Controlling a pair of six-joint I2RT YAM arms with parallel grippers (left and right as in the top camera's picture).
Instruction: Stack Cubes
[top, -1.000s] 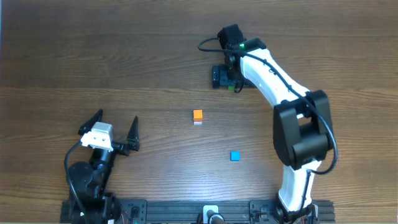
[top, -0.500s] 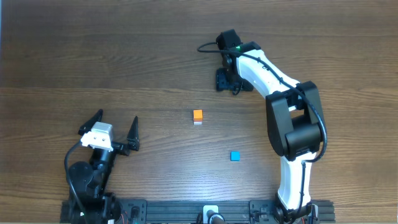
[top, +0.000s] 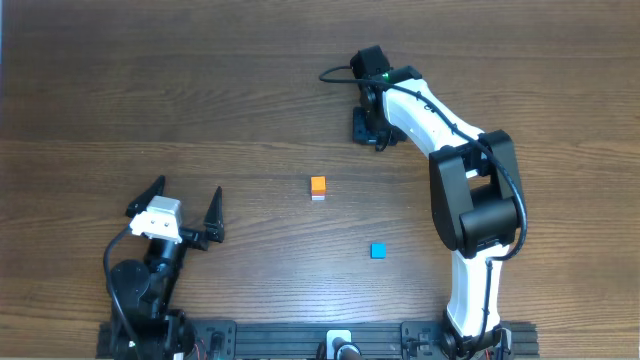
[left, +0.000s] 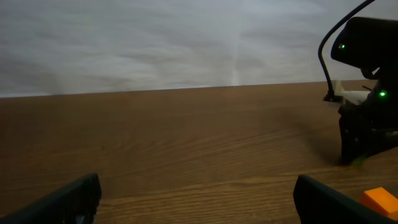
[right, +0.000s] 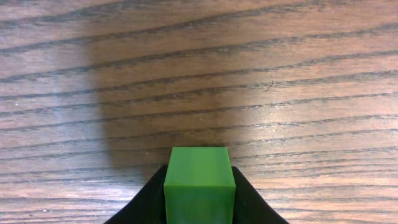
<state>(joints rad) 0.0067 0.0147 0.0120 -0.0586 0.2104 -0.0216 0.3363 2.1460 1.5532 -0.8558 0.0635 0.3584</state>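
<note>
- Green cube (right: 199, 182), its lower end cut off, pinched in the right gripper (top: 366, 127) at the far side of the table (top: 200, 80);
- orange cube (top: 318, 184) hides most of the white cube (top: 318, 198); blue cube (top: 377, 250) sits apart;
- left gripper (top: 188, 190) spread wide, empty.

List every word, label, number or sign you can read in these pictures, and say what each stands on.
None can be read.
The orange cube, blue cube and green cube show plain faces, and the wooden table carries no print.

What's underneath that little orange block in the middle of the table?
A pale block sits under the orange block. Just one edge of it peeks out; the rest is covered.
</note>
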